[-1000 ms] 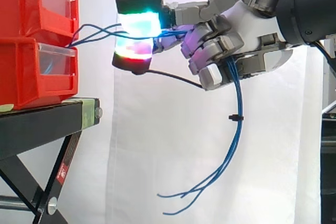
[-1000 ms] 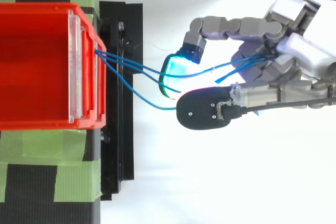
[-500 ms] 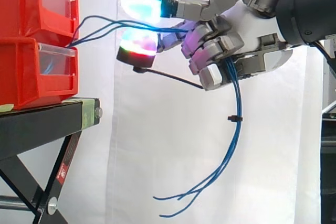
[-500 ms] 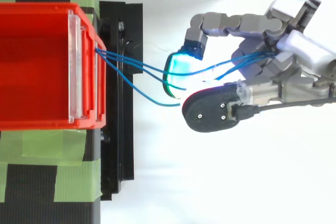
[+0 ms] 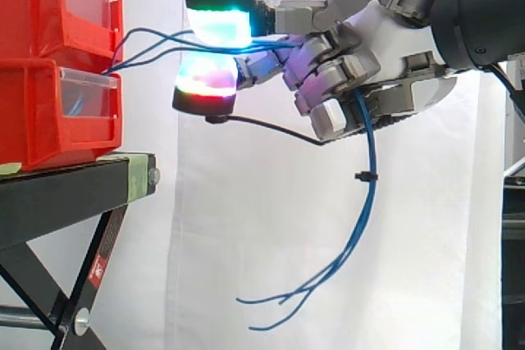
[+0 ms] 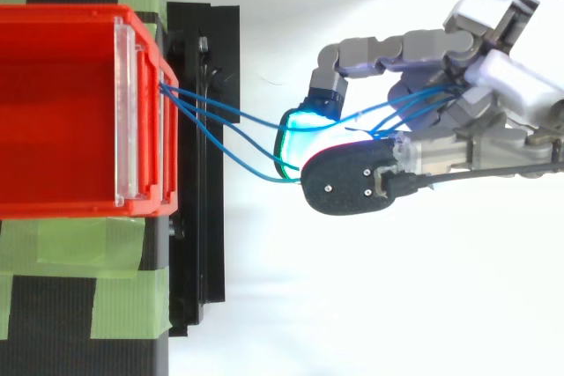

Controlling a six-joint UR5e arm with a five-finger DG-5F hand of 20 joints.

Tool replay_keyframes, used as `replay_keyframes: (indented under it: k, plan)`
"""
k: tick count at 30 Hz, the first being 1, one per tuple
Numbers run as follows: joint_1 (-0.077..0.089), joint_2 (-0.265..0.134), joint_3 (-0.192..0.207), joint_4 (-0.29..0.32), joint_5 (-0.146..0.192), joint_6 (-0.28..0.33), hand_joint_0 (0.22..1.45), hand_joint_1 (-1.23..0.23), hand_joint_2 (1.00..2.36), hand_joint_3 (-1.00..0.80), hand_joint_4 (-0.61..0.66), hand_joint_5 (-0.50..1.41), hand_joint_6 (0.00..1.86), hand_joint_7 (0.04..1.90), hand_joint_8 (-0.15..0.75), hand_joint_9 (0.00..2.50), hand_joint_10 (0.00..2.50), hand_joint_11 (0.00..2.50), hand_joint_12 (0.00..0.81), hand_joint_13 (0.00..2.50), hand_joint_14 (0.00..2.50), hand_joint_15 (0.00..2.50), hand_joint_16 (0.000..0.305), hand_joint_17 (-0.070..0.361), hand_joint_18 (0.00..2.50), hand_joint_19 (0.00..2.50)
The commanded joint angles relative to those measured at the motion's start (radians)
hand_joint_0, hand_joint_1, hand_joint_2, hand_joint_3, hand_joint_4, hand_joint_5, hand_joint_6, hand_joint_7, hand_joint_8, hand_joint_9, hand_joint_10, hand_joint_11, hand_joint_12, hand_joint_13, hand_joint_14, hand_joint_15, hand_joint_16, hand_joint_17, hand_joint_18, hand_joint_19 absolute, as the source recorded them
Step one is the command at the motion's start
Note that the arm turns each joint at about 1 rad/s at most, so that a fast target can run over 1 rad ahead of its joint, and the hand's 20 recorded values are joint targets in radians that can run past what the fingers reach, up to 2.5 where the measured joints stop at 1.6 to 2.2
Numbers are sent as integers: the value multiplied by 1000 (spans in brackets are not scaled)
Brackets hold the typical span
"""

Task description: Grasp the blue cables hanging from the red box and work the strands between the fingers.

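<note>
Blue cables (image 5: pixel 369 145) are caught in the hand (image 5: pixel 385 38), which reaches in from the right, level with the upper bin. Its fingers are curled tight round the bundle against the palm, and two long ones stretch out towards the bins with their thick fingertips (image 5: pixel 217 26) one above the other, the upper glowing cyan and white, the lower green, magenta and red. The strands run between those two pads. Seen from above, the strands fan apart as they cross the gap, one looping under the black back of the upper fingertip.

Below the curled fingers the cables drop free in a long curve, a small black tie (image 5: pixel 361 176) binding them partway down, and their loose ends splay out to the left near the bottom of the side view.

At the other end the strands enter the front of the stacked red bins (image 5: pixel 33 120), where the upper bin meets the lower. The bins sit on a black stand (image 5: pixel 66 194) patched with green tape (image 6: pixel 123 297), before a white curtain (image 5: pixel 246 243).
</note>
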Motion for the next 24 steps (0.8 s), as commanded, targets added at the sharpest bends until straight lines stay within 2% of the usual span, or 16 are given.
replay_keyframes:
  k: [1, 5, 8, 9, 10, 13, 15, 16, 17, 18, 19, 21, 24]
  plan:
    - [0, 0, 0, 0, 0, 0, 938, -705, 1016, -587, 377, 521, 20, 1098, 445, 1770, 2500, 2500, 688, 2057, 2500, 1811, 238, 178, 2500, 718]
    - [0, 0, 1, 2, 0, 0, 1003, -740, 1016, -605, 441, 471, 18, 983, 445, 1770, 2500, 2500, 688, 2057, 2500, 1811, 238, 178, 2500, 718]
    - [0, 0, 0, 3, -2, 0, 1127, -771, 1016, -507, 429, 459, 17, 956, 445, 1770, 2500, 2500, 688, 2057, 2500, 1811, 238, 178, 2500, 718]
    - [0, 0, 0, 3, -2, 0, 1175, -748, 1019, -401, 415, 483, 17, 955, 445, 1770, 2500, 2500, 688, 2057, 2500, 1811, 238, 178, 2500, 718]
    - [0, 0, 0, 3, -2, 0, 1187, -738, 1020, -378, 404, 501, 18, 966, 445, 1770, 2500, 2500, 688, 2057, 2500, 1811, 238, 178, 2500, 718]
    - [0, 0, 0, 3, -2, 0, 1163, -713, 1019, -241, 344, 547, 20, 1048, 445, 1770, 2500, 2500, 688, 2057, 2500, 1811, 238, 178, 2500, 718]
    - [0, 0, 0, 3, -2, 0, 1070, -715, 1015, -181, 289, 509, 20, 1125, 445, 1770, 2500, 2500, 688, 2057, 2500, 1811, 238, 178, 2500, 718]
    - [0, 0, 0, 3, -2, 0, 1045, -717, 1015, -194, 300, 478, 19, 1135, 445, 1770, 2500, 2500, 688, 2057, 2500, 1811, 238, 178, 2500, 718]
    - [0, 0, 0, 3, -2, 0, 948, -712, 1017, -339, 298, 462, 19, 1152, 445, 1770, 2500, 2500, 688, 2057, 2500, 1811, 238, 178, 2500, 718]
    - [0, 0, 0, 3, -2, 0, 901, -701, 1016, -454, 277, 418, 19, 1178, 445, 1770, 2500, 2500, 688, 2057, 2500, 1811, 238, 178, 2500, 718]
    - [0, 0, 0, 3, -2, 0, 882, -695, 1016, -479, 255, 410, 18, 1194, 445, 1770, 2500, 2500, 688, 2057, 2500, 1811, 238, 178, 2500, 718]
    - [0, 0, 0, 3, -2, 0, 842, -670, 1013, -661, 235, 393, 18, 1233, 445, 1770, 2500, 2500, 688, 2057, 2500, 1811, 238, 178, 2500, 718]
    - [0, 0, 0, 3, -2, 0, 829, -658, 1011, -724, 219, 422, 15, 1320, 445, 1770, 2500, 2500, 688, 2057, 2500, 1811, 238, 178, 2500, 718]
